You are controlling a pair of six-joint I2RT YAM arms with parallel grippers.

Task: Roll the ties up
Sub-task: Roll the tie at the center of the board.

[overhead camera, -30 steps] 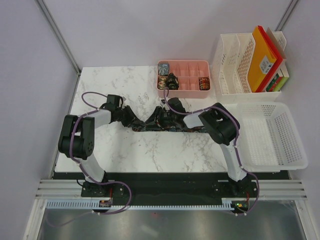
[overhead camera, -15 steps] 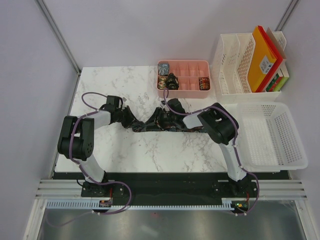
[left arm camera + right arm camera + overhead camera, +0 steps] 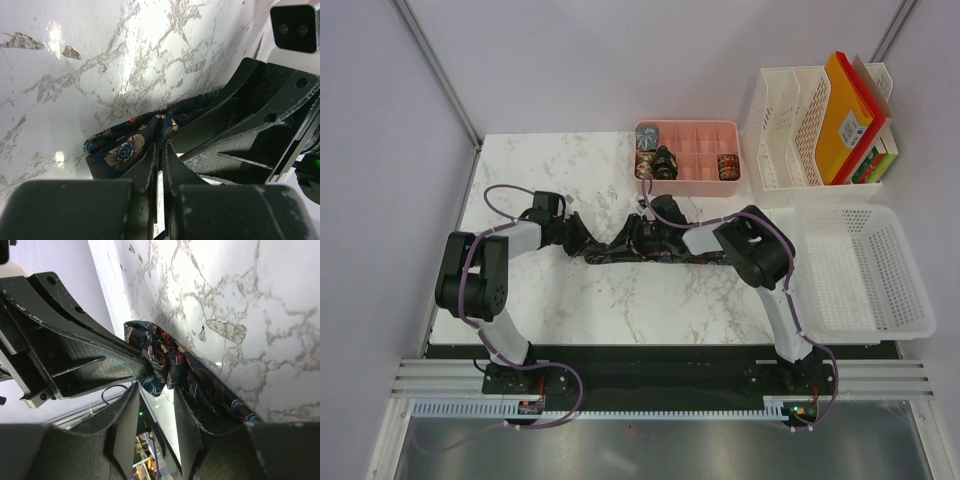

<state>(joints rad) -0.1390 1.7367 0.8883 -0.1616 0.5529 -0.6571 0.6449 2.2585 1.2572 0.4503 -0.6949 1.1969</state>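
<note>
Top view: the dark floral tie [image 3: 665,256] is lying on the table [image 3: 620,300], long axis left-right. The left pincer [image 3: 582,240] is sitting at its left end. The right pincer [image 3: 638,236] is sitting close beside, to the right.

Left wrist: the left pincer [image 3: 161,146] is pinching the tie's edge, jaws fully together.

Right wrist: the right pincer [image 3: 156,388] is standing part open. A fold of tie is lying between its tips, not clearly clamped.

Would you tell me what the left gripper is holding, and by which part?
The left gripper is shut on the tie, pinching a fold of fabric at its left end.
</note>
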